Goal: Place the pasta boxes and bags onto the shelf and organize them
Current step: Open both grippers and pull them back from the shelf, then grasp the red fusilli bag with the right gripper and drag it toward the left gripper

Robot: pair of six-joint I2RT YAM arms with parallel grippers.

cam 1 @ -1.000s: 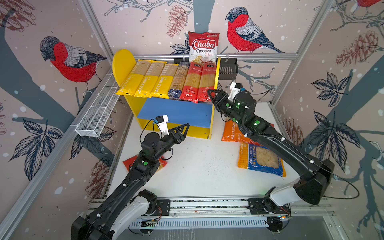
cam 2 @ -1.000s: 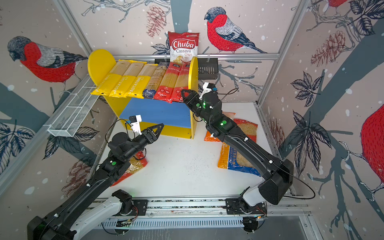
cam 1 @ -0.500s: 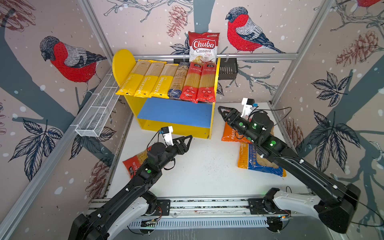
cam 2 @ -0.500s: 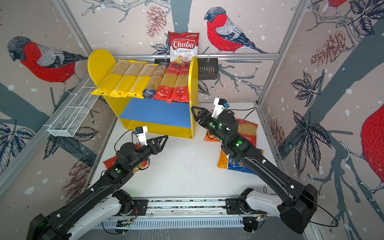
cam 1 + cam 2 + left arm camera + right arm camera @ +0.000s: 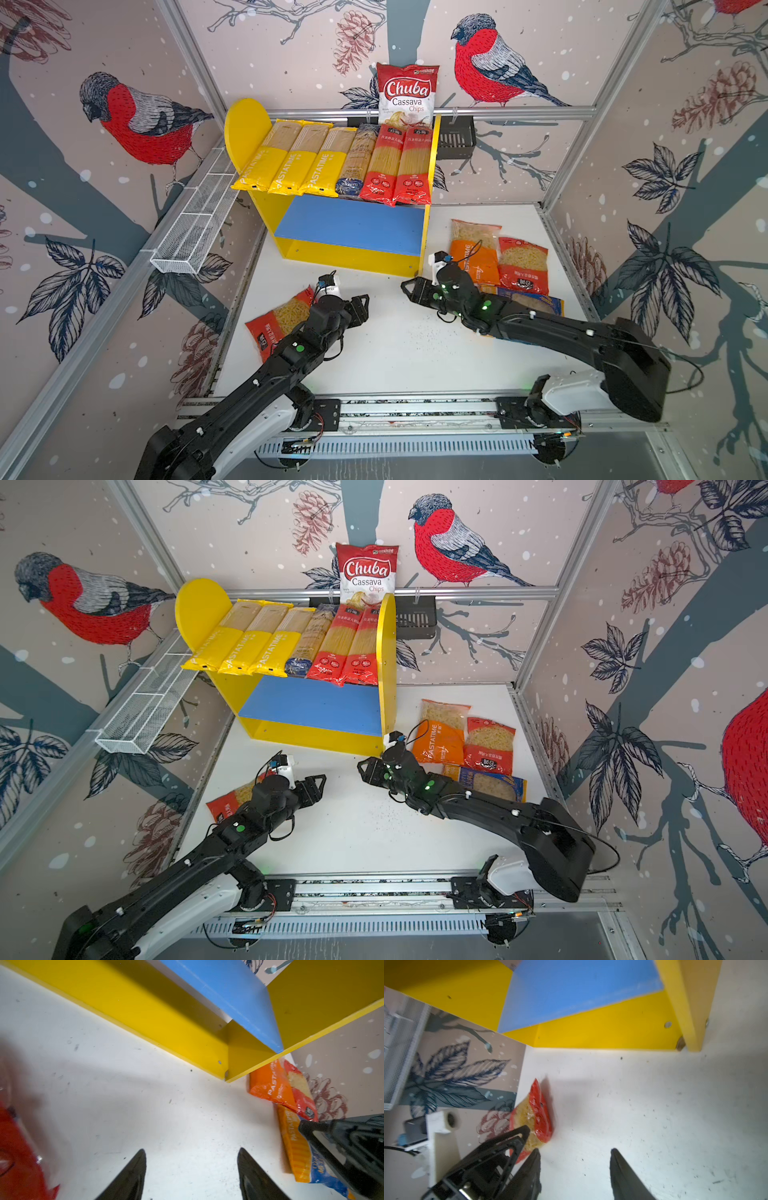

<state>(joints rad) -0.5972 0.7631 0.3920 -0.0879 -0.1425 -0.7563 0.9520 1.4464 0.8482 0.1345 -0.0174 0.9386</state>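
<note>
The shelf (image 5: 353, 222) holds several long spaghetti packs (image 5: 345, 162) side by side on its upper tier; its blue lower board is bare. On the table right of it lie an orange macaroni bag (image 5: 473, 253), a red one (image 5: 523, 266) and a blue-orange one (image 5: 536, 303), partly under my right arm. Another red bag (image 5: 274, 324) lies at the left, beside my left arm. My left gripper (image 5: 361, 305) and right gripper (image 5: 409, 289) face each other low over the table's middle, both open and empty. In the wrist views the left gripper (image 5: 191, 1150) and right gripper (image 5: 575, 1150) frame bare table.
A Chuba chips bag (image 5: 407, 93) stands in a black basket (image 5: 457, 137) on the back wall. A white wire basket (image 5: 195, 224) hangs on the left wall. The arms' rail (image 5: 415, 409) runs along the front edge.
The right gripper has come down from the upper tier's right end to the table in front of the shelf. The left gripper has drawn back from the shelf and lowered.
</note>
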